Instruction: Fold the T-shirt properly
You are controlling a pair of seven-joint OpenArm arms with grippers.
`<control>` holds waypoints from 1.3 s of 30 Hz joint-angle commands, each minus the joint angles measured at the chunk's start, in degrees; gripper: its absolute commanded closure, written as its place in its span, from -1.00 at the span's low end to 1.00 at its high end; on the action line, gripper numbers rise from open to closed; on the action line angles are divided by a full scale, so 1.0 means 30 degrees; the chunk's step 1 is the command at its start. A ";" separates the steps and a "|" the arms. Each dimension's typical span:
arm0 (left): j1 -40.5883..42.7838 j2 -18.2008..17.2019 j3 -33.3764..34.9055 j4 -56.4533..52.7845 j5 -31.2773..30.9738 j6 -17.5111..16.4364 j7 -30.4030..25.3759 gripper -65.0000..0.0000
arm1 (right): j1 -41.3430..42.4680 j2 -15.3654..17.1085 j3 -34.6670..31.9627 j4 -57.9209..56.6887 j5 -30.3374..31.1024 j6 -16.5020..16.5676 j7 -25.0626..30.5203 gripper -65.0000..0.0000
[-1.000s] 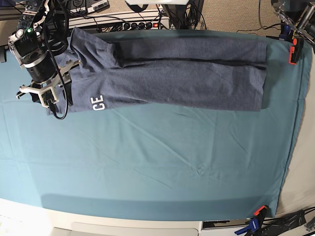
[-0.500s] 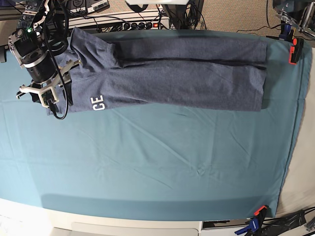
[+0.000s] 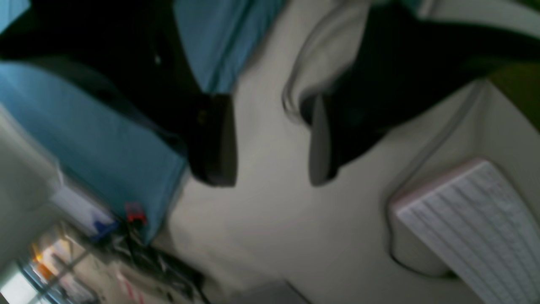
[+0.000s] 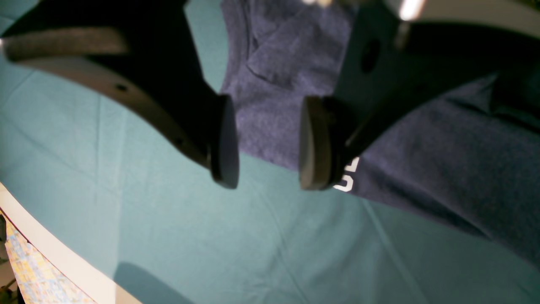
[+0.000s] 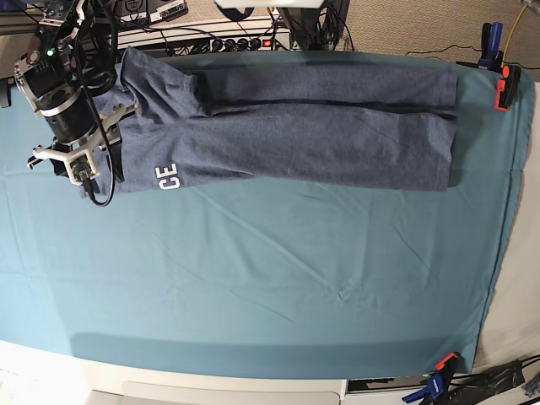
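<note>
The T-shirt (image 5: pixel 304 126) lies across the far part of the table as a long slate-blue band, folded lengthwise. White letters "CE" (image 5: pixel 171 177) show near its left front edge. My right gripper (image 5: pixel 74 169) hovers over the shirt's left end. In the right wrist view it is open (image 4: pixel 268 177) with nothing between the fingers; the shirt (image 4: pixel 274 84) and its letters (image 4: pixel 348 179) lie just beyond them. My left gripper (image 3: pixel 268 169) is open and empty, off the table's side over a beige surface. It does not show in the base view.
The teal tablecloth (image 5: pixel 253 278) covers the table, held by an orange clamp (image 5: pixel 504 87) at the far right and clamps (image 5: pixel 439 371) at the near right corner. Cables and a power strip (image 5: pixel 228 42) run behind the table. A white ribbed object (image 3: pixel 464 228) sits below the left gripper.
The left arm, seen at the base view's top right corner earlier, has moved out of that view. The right arm and the shirt have stayed in place.
</note>
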 commanded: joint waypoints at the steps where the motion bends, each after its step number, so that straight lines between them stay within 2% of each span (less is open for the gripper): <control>1: 0.0590 -0.0670 -0.0160 0.0299 -0.1158 -0.0459 -0.0124 0.14 | 0.0095 0.0226 0.0095 0.0233 0.0109 -0.0102 0.0510 0.24; 7: 0.3861 -0.0663 -0.0117 0.0299 -0.6164 -0.2863 0.2186 0.14 | 0.0102 0.0226 0.0087 0.0233 0.0109 -0.0109 0.0517 0.24; 12: 0.6098 -0.0663 0.0976 0.0299 -0.9049 -0.3840 0.3395 0.14 | 0.0102 0.0226 0.0087 0.0233 0.0117 -0.0109 0.0539 0.24; 17: 0.6645 -0.0678 0.3381 0.0299 -0.9256 -0.4328 0.3687 0.14 | 0.0109 0.0233 0.0087 0.0233 0.0211 -0.0109 0.0568 0.24; 23: 0.6601 -0.1195 0.7890 0.0299 -0.9256 -0.4503 0.4218 0.14 | 0.0102 0.0233 0.0087 0.0233 0.0255 -0.0102 0.0546 0.24; 26: 0.6594 -0.1865 0.9537 0.0299 -0.9256 -0.6003 0.5515 0.14 | 0.0102 0.0233 0.0087 0.0233 0.0255 -0.0109 0.0546 0.24; 28: 0.6586 -0.2375 1.0375 0.0357 -0.9256 -0.6390 0.5705 0.14 | 0.0102 0.0233 0.0087 0.0233 0.0255 -0.0102 0.0539 0.24; 31: 0.6258 -0.2943 1.0892 0.0364 -0.9256 -0.6426 0.5974 0.14 | 0.0109 0.0233 0.0087 0.0233 0.0262 -0.0102 0.0561 0.24; 33: 0.5858 -0.3293 1.0892 0.0364 -0.9256 -0.6885 0.6266 0.14 | 0.0109 0.0233 0.0087 0.0233 0.0270 -0.0109 0.0568 0.24; 39: 0.4641 -0.4146 1.0892 0.0357 -0.9256 -0.6878 0.6171 0.15 | 0.0109 0.0233 0.0087 0.0233 0.0262 -0.0109 0.0561 0.24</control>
